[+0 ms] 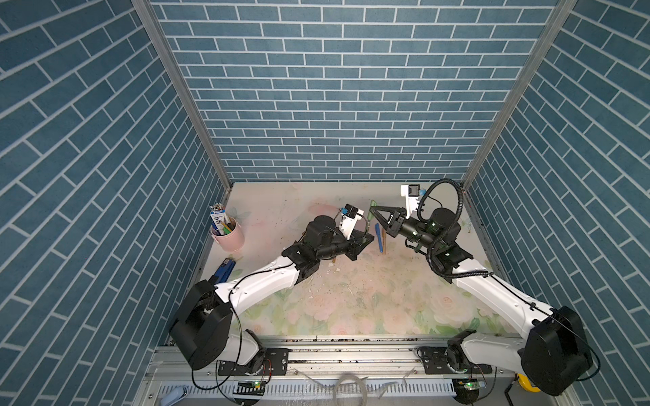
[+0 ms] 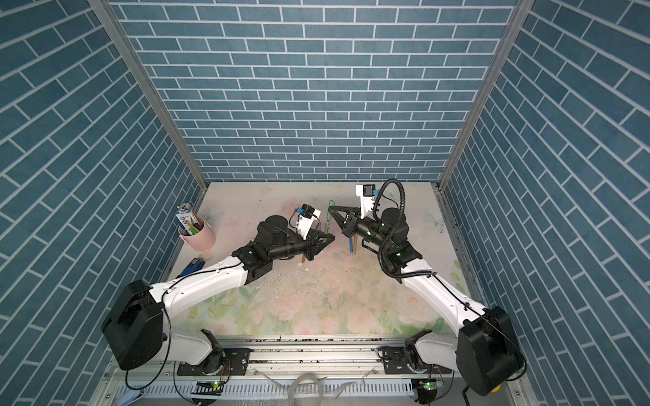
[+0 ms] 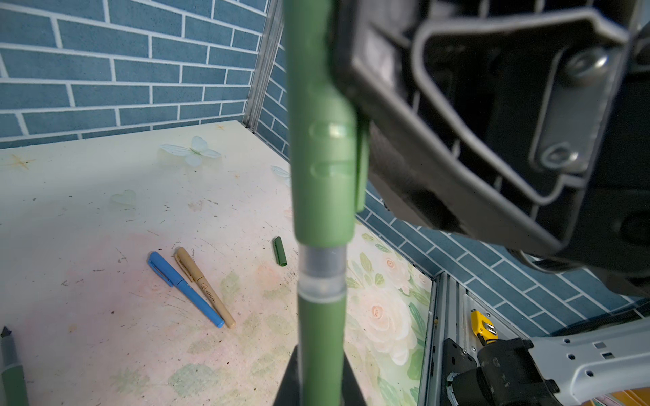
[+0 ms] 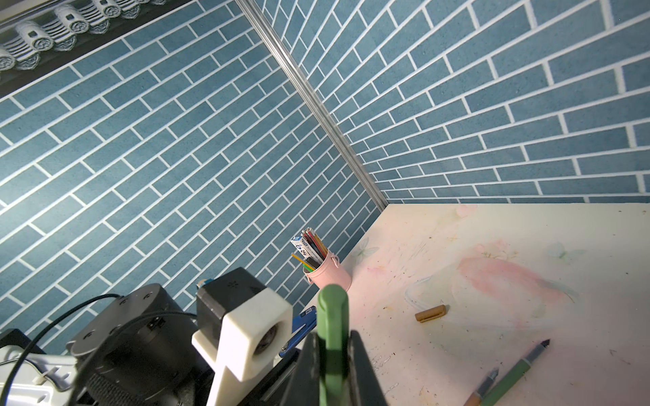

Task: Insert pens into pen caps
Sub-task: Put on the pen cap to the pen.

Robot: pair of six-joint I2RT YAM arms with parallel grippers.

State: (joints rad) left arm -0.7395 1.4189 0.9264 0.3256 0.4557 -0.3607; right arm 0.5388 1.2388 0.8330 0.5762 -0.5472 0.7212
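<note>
Grips green pen (image 3: 320,337) in clamped left tool (image 3: 320,383), above table (image 3: 105,197). Pinches green cap (image 3: 325,168) in right tool (image 4: 332,362), cap seated over pen's tip with a clear band left showing. Leaves capped blue pen (image 3: 186,290) and brown pen (image 3: 205,287) touching on table, dark green cap (image 3: 280,251) near them.

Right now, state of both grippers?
left gripper: closed, holding the green pen by its barrel.
right gripper: closed, holding the green cap, which sits over that pen's tip end.
</note>
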